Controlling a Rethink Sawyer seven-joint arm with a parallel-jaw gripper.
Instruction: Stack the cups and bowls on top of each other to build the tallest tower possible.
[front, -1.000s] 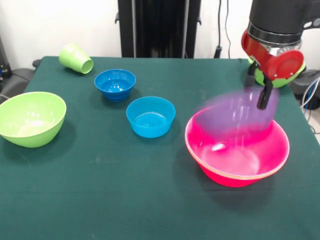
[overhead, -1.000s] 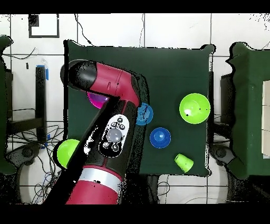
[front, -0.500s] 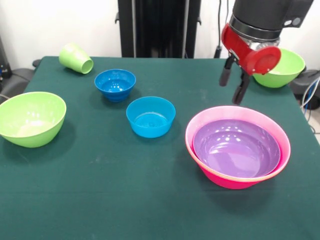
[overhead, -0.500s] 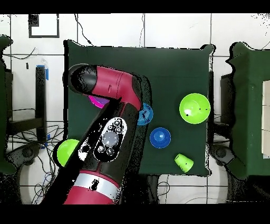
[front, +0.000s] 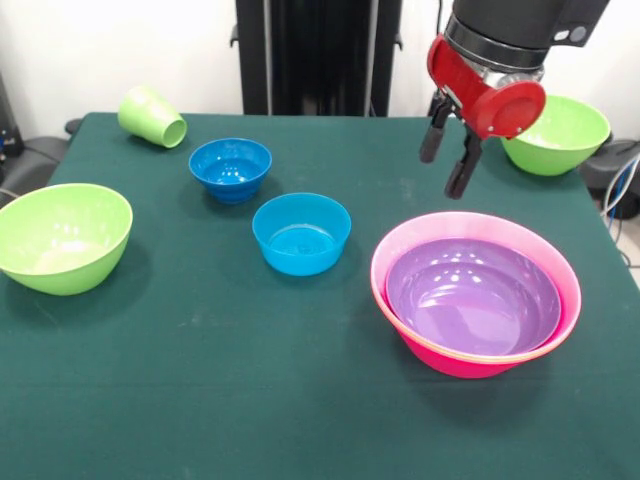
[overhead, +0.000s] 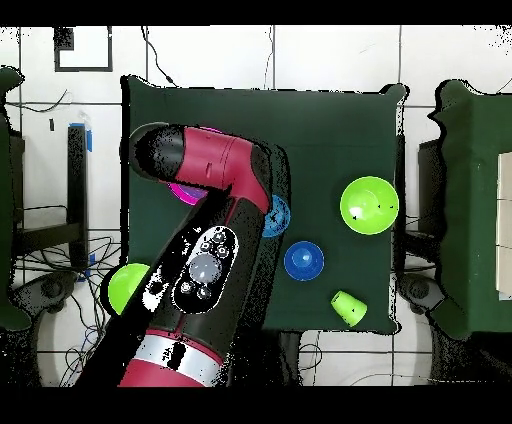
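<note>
A purple bowl (front: 473, 295) sits nested inside a big pink bowl (front: 440, 352) at the front right of the table; together they form the tower. My gripper (front: 445, 168) hangs open and empty above the tower's far left rim, clear of it. Two blue bowls (front: 231, 165) (front: 301, 232) stand apart in the middle. One green bowl (front: 62, 235) is at the left edge and another green bowl (front: 556, 130) at the back right. A light-green cup (front: 152, 115) lies on its side at the back left. In the overhead view the arm (overhead: 205, 260) hides most of the tower.
From above, the green bowl (overhead: 369, 204), one blue bowl (overhead: 304, 260) and the cup (overhead: 348, 307) lie to the right of the arm. The second green bowl (overhead: 128, 285) sits at the table's edge beside the arm.
The purple bowl left the gripper and settled into the pink bowl. The gripper, now open, rose and shifted left and toward the table's far side.
</note>
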